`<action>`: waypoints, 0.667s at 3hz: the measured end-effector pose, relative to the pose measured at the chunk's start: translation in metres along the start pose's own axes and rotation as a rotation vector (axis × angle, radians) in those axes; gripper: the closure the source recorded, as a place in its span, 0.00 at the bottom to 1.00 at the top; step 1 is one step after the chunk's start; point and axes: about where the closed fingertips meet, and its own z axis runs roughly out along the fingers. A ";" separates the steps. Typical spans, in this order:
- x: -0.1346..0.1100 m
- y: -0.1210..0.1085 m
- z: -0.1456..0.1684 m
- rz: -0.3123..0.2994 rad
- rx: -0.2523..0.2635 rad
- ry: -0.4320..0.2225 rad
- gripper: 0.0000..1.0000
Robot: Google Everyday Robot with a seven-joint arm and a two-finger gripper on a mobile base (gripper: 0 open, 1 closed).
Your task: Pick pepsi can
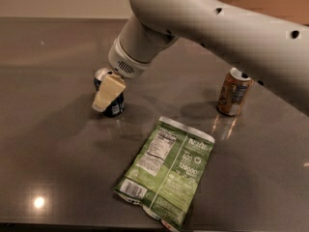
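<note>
One pepsi can (116,106) stands on the dark table (48,139), the gripper (108,96) right against it, grip impossible to tell. One orange-brown can (233,92); one green snack bag (166,170), print unreadable.

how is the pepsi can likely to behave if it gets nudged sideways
The pepsi can stands upright on a glossy table, so a low nudge would probably make it slide. A push near its top may tip it, and its round body would then likely roll. The gripper sits against its front, so any contact would come from there.
</note>
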 end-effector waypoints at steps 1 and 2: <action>0.003 -0.003 -0.003 0.005 0.009 -0.002 0.41; 0.005 -0.007 -0.010 0.014 -0.005 -0.011 0.64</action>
